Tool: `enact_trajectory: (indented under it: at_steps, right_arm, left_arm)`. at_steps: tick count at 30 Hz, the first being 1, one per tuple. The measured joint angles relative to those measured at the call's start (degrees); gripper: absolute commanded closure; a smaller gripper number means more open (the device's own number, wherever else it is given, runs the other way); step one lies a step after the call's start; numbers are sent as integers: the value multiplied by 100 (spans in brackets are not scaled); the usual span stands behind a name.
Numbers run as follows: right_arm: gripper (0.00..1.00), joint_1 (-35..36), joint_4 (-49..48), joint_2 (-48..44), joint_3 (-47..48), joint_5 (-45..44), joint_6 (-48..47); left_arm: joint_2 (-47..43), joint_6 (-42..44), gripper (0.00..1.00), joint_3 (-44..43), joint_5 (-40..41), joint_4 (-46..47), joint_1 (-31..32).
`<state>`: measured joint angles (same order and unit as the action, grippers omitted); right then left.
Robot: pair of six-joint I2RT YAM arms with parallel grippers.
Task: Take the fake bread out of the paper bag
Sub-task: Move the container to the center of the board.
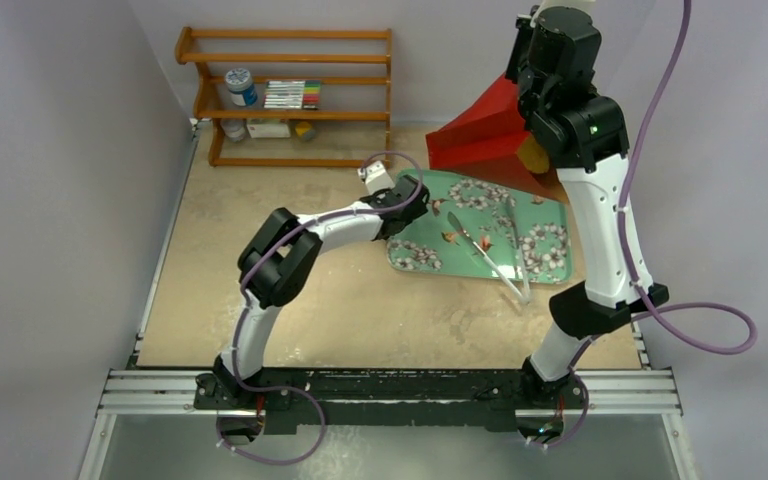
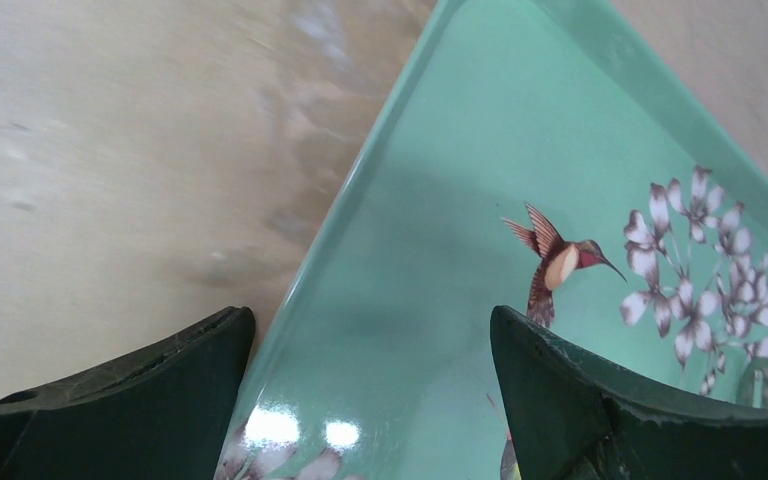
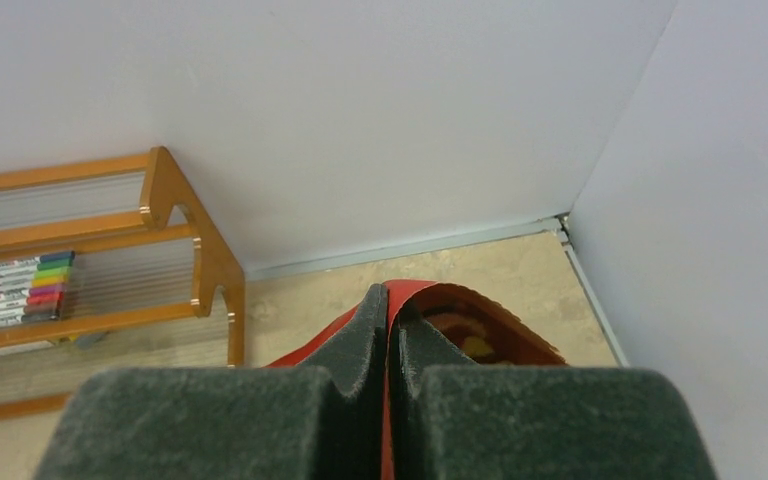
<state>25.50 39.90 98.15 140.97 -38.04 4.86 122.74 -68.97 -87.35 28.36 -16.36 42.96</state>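
Behind and a little to the left of the left gripper (image 2: 365, 325), by the back wall, stands a wooden shelf (image 1: 285, 58). On it sit a jar (image 1: 241, 86) with a blue lid and a pack of coloured markers (image 1: 292, 94). The jar and the markers have print on them, but it is too small to read.

The left gripper is down low, and its two fingers are spread wide apart. It is holding nothing. Its left finger is over the sandy table (image 1: 360, 310). Its right finger is over a green tray (image 2: 480, 130). The left edge of the tray runs under the gap between the two fingers. The tray has white flowers and little birds painted on it. One hummingbird (image 2: 555, 262) is just past the right finger.

To the right of the left gripper, metal tongs (image 1: 490, 255) lie on the tray. They point towards the tray's far edge.

Further right and further back is the paper bag (image 1: 475, 135). It is shiny red on the outside. The right gripper (image 3: 390, 300) is up high by the back right corner. Its fingers are pressed tight together and pinch the top rim of the bag between them. The bag slopes down and to the left from this gripper, behind the far side of the tray.

Just past the right gripper's fingertips, the bag's mouth is open. Deep inside is a yellow and dark lump. It looks like the fake bread (image 3: 472, 346), still in the bag, but the view is too dim to be sure.
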Motion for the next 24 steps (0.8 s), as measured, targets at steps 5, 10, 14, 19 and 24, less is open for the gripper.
enact_trajectory:
  at_steps: [5, 10, 14, 19, 24]
  right_arm:
    - [100, 0, -20, -98, -140, 0, -4]
    - [100, 0, -37, -179, -177, 4, -20]
    - [100, 0, -39, -210, -177, 22, -26]
    - [100, 68, -37, -175, -160, 109, -17]
    - [100, 367, -59, -9, -87, 160, 7]
  left_arm:
    - [286, -81, 11, -422, -120, 70, 310]
    - [354, -127, 10, -522, -227, 105, 455]
    - [214, -219, 8, -332, -219, 142, 457]
    - [-553, -374, 8, 562, -208, -286, 391]
    - [-1818, -551, 7, 1473, 127, -896, 83]
